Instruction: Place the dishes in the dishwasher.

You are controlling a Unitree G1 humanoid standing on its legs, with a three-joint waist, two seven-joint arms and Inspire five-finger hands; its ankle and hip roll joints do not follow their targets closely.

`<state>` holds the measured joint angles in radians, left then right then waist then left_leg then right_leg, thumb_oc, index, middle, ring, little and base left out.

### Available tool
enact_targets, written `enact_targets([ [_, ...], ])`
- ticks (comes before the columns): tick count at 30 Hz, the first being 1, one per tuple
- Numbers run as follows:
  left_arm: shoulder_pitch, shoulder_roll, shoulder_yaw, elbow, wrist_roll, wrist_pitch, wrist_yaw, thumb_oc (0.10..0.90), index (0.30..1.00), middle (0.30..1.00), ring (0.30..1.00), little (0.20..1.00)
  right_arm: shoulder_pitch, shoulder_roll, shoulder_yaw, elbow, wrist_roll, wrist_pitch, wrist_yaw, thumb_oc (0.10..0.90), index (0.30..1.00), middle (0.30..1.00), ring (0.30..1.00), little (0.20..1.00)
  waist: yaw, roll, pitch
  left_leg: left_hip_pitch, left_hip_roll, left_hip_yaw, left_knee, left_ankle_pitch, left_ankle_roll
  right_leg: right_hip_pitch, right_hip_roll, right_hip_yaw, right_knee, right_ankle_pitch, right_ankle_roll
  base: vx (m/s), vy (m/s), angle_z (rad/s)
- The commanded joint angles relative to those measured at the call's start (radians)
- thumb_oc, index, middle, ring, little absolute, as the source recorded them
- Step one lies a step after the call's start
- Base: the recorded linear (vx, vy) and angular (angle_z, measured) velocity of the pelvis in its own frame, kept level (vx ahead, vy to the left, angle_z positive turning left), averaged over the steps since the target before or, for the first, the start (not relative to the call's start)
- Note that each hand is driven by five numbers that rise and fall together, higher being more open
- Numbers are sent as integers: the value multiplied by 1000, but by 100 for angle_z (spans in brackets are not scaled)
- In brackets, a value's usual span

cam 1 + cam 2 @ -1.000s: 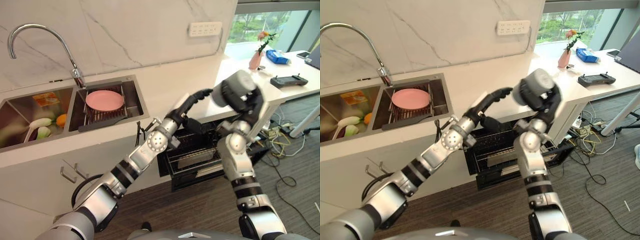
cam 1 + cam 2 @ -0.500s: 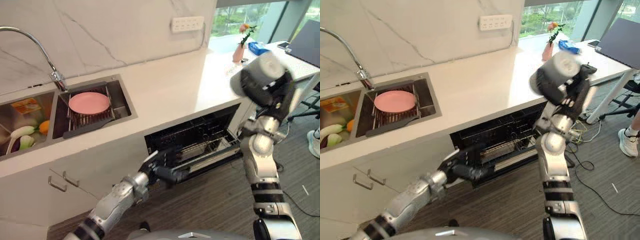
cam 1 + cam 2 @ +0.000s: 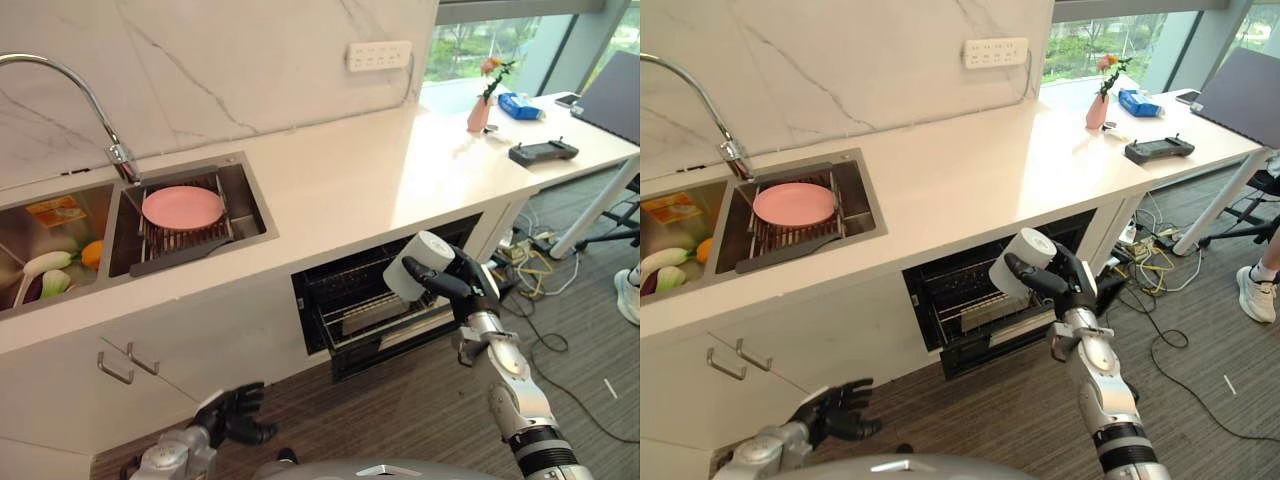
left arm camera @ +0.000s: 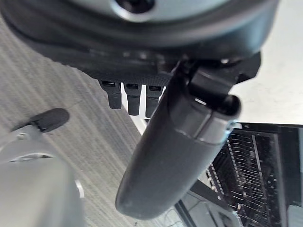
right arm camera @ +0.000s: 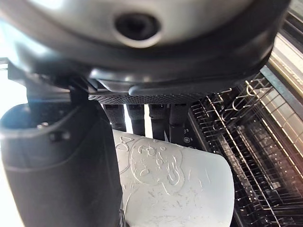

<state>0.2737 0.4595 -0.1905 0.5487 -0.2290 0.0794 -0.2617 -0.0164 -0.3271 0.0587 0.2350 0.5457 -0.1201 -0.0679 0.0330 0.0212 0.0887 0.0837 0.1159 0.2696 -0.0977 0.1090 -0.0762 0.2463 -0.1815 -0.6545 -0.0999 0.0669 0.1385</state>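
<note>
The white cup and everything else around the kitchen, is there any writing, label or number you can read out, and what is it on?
None can be read.
White cup, held in the right hand: raised cartoon pattern, no letters.
Orange packet in the sink: print too small.
Blue pack on the counter: print too small.

A white cup [image 3: 419, 266] with a faint raised pattern sits in the dark right hand [image 3: 462, 287]. The plate [image 3: 182, 207] is pink, the counter [image 3: 330, 185] off-white, the wall [image 3: 220, 60] grey-veined marble, and the dishwasher [image 3: 375, 300] black inside.
</note>
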Motion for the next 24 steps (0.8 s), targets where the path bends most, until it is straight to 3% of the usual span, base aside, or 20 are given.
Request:
enact_targets([
  [1,-66,30,-13,23,121,-94,5,800,900,900,900,900,-169,-37,-63,-20,-44,-104,27,400,300,300,300,300,27,-5,-15,67,27,18,17,-73,-59,-24,3,-2,21,-93,-8,18,26,17],
  [7,-69,-21,-15,288,242,-117,48,800,900,900,900,900,-249,-109,-73,152,-132,-101,-22,400,300,300,300,300,69,-11,-5,32,32,-7,18,-62,-70,-29,4,-43,21,-96,-10,0,9,20],
  [15,-91,-53,-61,421,216,-128,49,800,900,900,900,900,-387,-193,-21,386,-195,-90,-67,400,300,300,300,300,105,-9,12,-17,40,-34,17,-39,-86,-41,8,-91,22,-98,-10,-8,6,20],
  [24,-119,-65,-51,509,202,-133,92,800,900,900,900,900,-458,-196,52,622,-251,-55,-80,400,300,300,300,300,138,1,16,-41,46,-47,17,-19,-101,-36,8,-133,21,-105,-15,11,7,17],
])
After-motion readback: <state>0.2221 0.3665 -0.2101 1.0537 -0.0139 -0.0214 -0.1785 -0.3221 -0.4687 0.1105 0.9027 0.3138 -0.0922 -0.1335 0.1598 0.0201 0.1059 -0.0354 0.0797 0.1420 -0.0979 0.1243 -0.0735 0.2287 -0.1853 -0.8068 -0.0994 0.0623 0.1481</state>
